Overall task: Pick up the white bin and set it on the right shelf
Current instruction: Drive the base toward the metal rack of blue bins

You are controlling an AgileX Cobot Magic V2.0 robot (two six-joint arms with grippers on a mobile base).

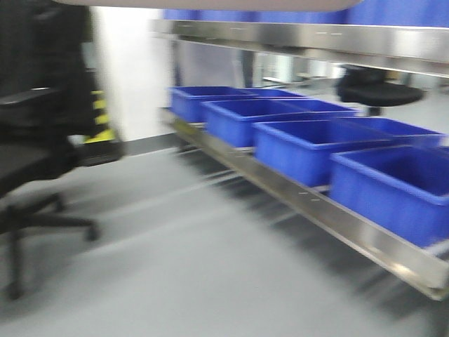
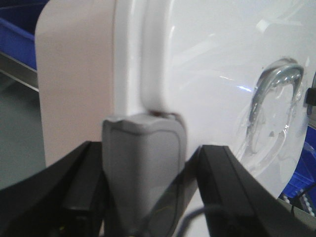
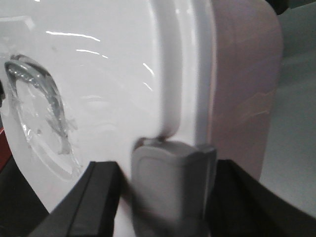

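Both rims of the white bin (image 2: pixel 207 74), carried aloft, are clamped by the left gripper (image 2: pixel 143 163) and right gripper (image 3: pixel 173 187). Next, a free spot on the right shelf (image 1: pixel 337 217), past blue crates (image 1: pixel 302 147), is probably required.

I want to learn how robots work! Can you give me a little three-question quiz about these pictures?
1. True or false: the blue crates sit in a row on the steel shelf.
2. What does the left gripper clamp? A) a broom B) the white bin C) a red cup
3. What black furniture stands left of the shelf in the front view?
Key: 1 true. 2 B. 3 an office chair.
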